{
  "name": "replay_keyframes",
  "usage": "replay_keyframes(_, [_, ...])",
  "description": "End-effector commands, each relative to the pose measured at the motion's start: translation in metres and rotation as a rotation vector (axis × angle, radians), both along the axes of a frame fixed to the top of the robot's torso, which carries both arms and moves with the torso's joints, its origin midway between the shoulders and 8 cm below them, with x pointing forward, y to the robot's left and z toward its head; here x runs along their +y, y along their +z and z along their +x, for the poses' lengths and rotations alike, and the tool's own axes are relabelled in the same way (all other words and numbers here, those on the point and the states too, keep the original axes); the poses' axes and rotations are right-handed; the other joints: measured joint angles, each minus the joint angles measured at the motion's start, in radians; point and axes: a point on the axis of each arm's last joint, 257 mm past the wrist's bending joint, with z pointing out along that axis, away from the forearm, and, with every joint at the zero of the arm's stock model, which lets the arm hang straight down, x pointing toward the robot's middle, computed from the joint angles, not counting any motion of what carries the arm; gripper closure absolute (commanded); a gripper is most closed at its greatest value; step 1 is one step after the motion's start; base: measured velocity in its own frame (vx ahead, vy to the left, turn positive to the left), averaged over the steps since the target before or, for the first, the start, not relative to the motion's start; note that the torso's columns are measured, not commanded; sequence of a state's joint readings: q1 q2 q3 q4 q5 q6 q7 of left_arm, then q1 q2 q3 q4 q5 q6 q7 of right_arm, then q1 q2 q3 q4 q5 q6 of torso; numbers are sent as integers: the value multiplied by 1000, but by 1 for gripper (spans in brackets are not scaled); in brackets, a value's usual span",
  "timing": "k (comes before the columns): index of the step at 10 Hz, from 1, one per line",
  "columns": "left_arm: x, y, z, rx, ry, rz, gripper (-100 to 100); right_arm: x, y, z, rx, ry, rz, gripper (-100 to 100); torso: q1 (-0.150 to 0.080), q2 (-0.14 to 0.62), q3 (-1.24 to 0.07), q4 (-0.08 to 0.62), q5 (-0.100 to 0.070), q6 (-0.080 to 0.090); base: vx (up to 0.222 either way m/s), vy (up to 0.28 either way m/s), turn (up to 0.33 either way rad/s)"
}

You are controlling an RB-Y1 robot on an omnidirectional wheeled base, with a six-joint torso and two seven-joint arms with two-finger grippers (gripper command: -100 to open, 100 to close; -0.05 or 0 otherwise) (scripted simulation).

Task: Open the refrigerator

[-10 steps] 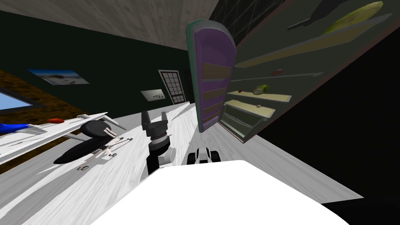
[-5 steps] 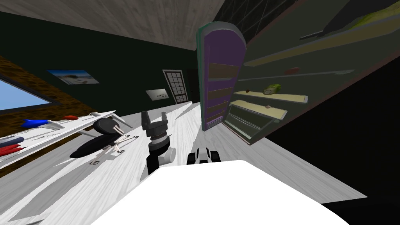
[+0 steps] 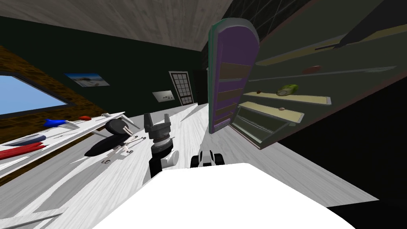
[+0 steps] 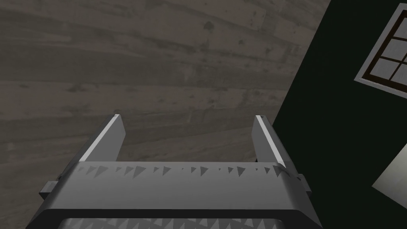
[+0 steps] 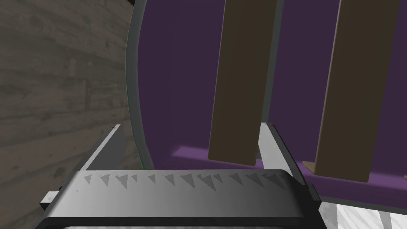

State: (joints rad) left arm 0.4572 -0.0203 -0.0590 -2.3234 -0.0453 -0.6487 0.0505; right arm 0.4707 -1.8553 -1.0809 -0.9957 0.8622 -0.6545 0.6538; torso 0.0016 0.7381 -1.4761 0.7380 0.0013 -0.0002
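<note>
**Right tool** (image 5: 190, 126): the two light grey blade fingers (image 5: 112, 140) stand parted and grip nothing. The tool points at the inner face of the purple-lined, round-topped refrigerator door (image 5: 187, 79). The door's grey-green rim runs up between the fingers, close to one of them. Two flat brown door rails (image 5: 238, 79) cross the purple lining, and one ends just beside the other finger. Whether anything touches cannot be told.

**Left tool** (image 3: 157, 116): dark body, fingers likewise spread and empty, raised over the floor at 10 o'clock of the right arm's black-and-white forearm (image 3: 206, 158).

**Task object:** the door stands swung wide open at 1 o'clock of the left tool. The dark grey refrigerator cabinet (image 3: 318, 24) extends from 1 to 2 o'clock. Its cream shelves (image 3: 286, 98) carry a green rounded food item (image 3: 288, 89), a red food item (image 3: 312, 69) and a small brown item (image 3: 281, 108). A clear drawer (image 3: 258, 125) sits lowest.

**Surroundings:**
- A pale plank floor (image 3: 222, 139) lies between both tools and the door.
- At 8 o'clock of the left tool lies a black chair-like object with thin pale legs (image 3: 107, 144).
- Beyond it, at 9 o'clock, a long white tabletop (image 3: 59, 135) bears a blue object (image 3: 53, 122), a small red object (image 3: 84, 117) and long red objects (image 3: 22, 151).
- Behind the tabletop is a window showing blue sky (image 3: 28, 95), with a framed picture (image 3: 87, 79) at 10 o'clock.
- A paned door (image 3: 181, 88) and a pale wall panel (image 3: 163, 96) lie near 12 o'clock.
</note>
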Motion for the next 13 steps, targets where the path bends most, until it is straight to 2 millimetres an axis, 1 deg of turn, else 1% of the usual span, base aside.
replay_keyframes(1, [0,0,0,0,0,0,0,-24,-18,-6,11,-35,8,-100,-6,0,0,0,-2,0,33,91,67])
replay_keyframes(2, [0,0,0,0,0,0,0,-24,-18,-6,11,-35,8,-100,-5,-1,0,0,-3,0,21,89,32])
replay_keyframes(4, [0,0,0,0,0,0,0,-58,-48,-20,35,-90,28,-100,0,0,1,0,-1,0,28,168,66])
replay_keyframes(5, [0,0,0,0,0,0,0,-58,-47,-20,33,-88,30,-100,4,-1,0,0,1,0,35,144,26])
replay_keyframes(6, [0,0,0,0,0,0,0,-73,-62,-27,47,-114,37,-100,0,0,0,0,0,0,30,125,50])
replay_keyframes(7, [0,0,0,0,0,0,0,-73,-62,-27,47,-114,37,-100,-3,0,0,0,-2,0,25,101,32])
replay_keyframes(9, [0,0,0,0,0,0,0,-99,-91,-41,71,-158,55,-100,-4,1,1,0,-2,0,32,133,66])
replay_keyframes(10, [0,0,0,0,0,0,0,-99,-91,-41,71,-158,55,-100,0,-1,0,0,-1,0,44,124,10])
replay_keyframes(11, [0,0,0,0,0,0,0,-119,-115,-53,93,-193,69,-100,-1,-1,-1,0,0,0,18,163,76])
replay_keyframes(13, [0,0,0,0,0,0,0,-133,-135,-63,112,-219,78,-100,2,0,0,0,0,0,46,187,66])
